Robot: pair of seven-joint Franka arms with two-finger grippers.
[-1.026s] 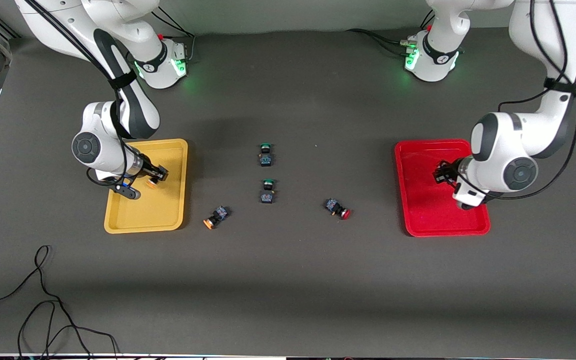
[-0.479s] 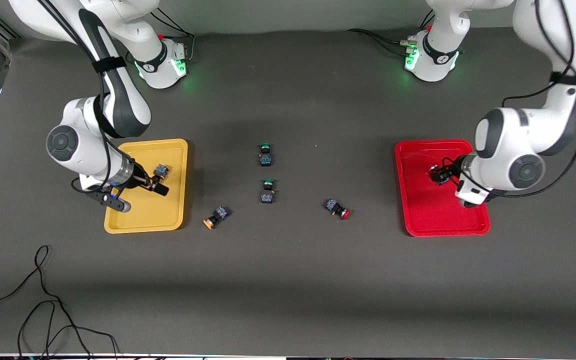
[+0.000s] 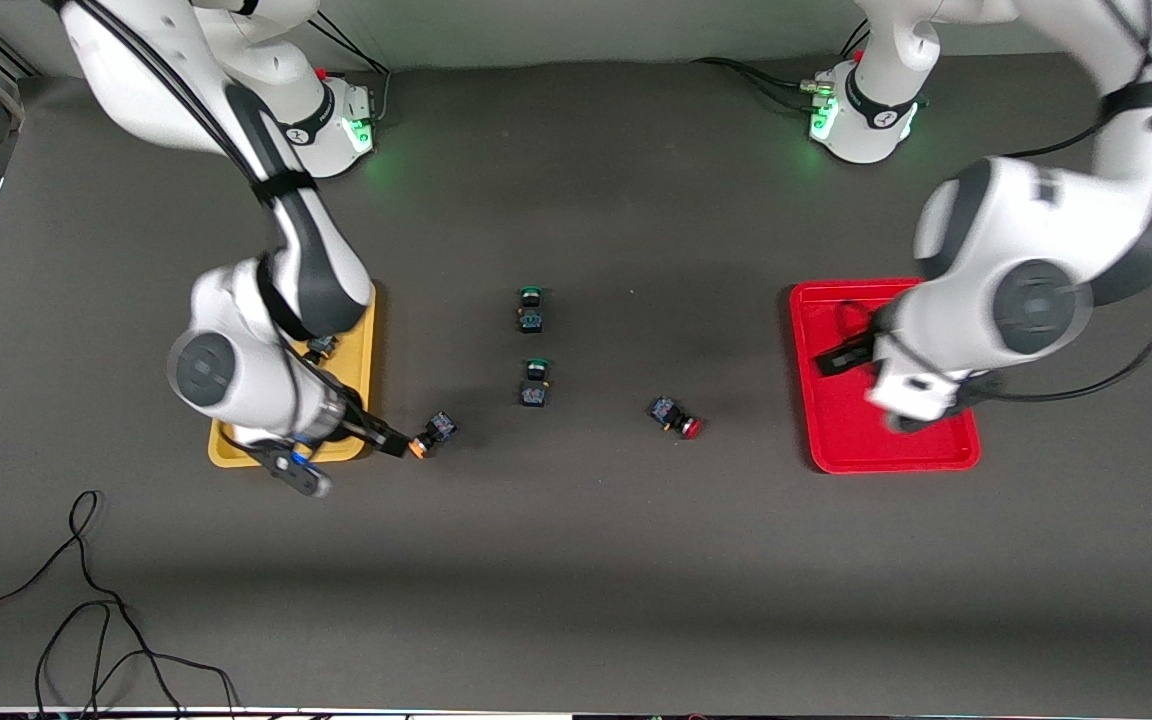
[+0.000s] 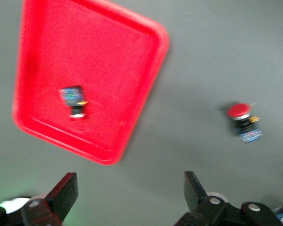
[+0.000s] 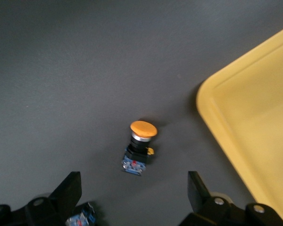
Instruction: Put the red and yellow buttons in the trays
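Matt dark table (image 3: 576, 560) — glossy plastic red tray (image 4: 47, 28) and yellow tray (image 5: 269, 122) — smooth orange-capped button (image 5: 140, 147).

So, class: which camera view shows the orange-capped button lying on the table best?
The right wrist view: the orange-capped button sits mid-picture with cap and blue base clear, between the open right gripper's fingers. The front view shows it tiny beside the yellow tray. The left wrist view misses it.
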